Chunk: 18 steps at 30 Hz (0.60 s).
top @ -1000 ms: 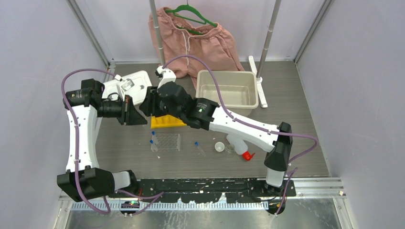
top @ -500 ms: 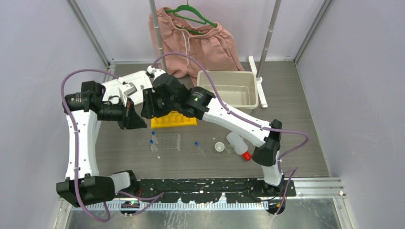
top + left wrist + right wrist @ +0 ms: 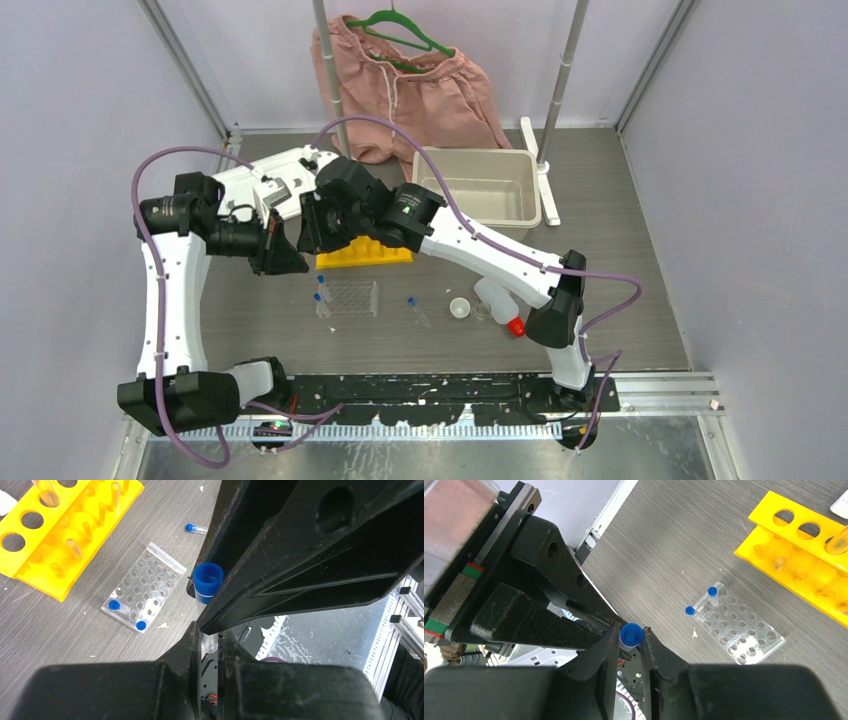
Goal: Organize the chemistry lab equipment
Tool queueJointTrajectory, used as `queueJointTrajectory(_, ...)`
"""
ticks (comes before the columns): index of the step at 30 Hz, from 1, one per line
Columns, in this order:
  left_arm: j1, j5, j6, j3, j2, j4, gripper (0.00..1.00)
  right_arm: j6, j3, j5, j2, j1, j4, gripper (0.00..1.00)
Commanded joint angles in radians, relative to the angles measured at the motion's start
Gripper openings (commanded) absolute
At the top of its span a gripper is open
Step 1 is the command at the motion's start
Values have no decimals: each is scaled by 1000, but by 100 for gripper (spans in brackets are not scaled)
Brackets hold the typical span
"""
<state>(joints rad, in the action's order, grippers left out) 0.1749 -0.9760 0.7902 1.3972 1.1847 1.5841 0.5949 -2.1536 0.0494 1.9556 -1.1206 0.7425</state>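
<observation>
Left wrist view: left fingers (image 3: 190, 645) were clamped on the clear body of a small blue-capped tube (image 3: 207, 582). The tube was held off the table (image 3: 100, 645), with its cap end pointing away from the wrist.

Right wrist view: right fingers (image 3: 606, 652) stood one on each side of that tube's blue cap (image 3: 630, 634), very close to it. I could not tell whether they pressed the cap or stood just clear of it.

Top external view: both sets of fingers met just off the left end of the yellow holed tube rack (image 3: 365, 252), above the table.

- The yellow rack sat on the table, with one clear tube (image 3: 46, 491) standing in a hole.
- Clear plastic grid rack (image 3: 352, 297): just in front of the yellow rack, on the arm-base side, and apart from it.
- Two more capped tubes (image 3: 321, 283): at the grid rack's left edge. Whether they sat in wells or leaned against it was unclear.
- One loose capped tube (image 3: 415, 311): lying on its side, in front and to the right of the yellow rack.
- Small white dish (image 3: 459, 307): farther right of the yellow rack, with a tiny clear beaker (image 3: 481, 311) just beside it.
- White red-capped squeeze bottle (image 3: 497, 303): lying on its side beside the beaker, farthest right.
- Beige bin (image 3: 475, 152): behind and to the right of the yellow rack.
- Pink shorts (image 3: 420, 90): on a green hanger, well behind the yellow rack.
</observation>
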Motion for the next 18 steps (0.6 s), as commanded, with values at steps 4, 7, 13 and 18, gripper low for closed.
queueJointTrajectory(4,-4,-3,29,-5,-23,24,0,-59,-61,-39,-1,3,4,27)
queueJointTrajectory(7,-5,1,25,-5,-20,25,0,-69,-60,-46,0,2,-1,13)
queueJointTrajectory(13,-6,55,-32,8,-6,-4,86,-107,4,-189,-48,3,-22,5)
queueJointTrajectory(18,-4,144,-182,-4,-7,-128,100,-166,168,-328,-129,2,-97,1)
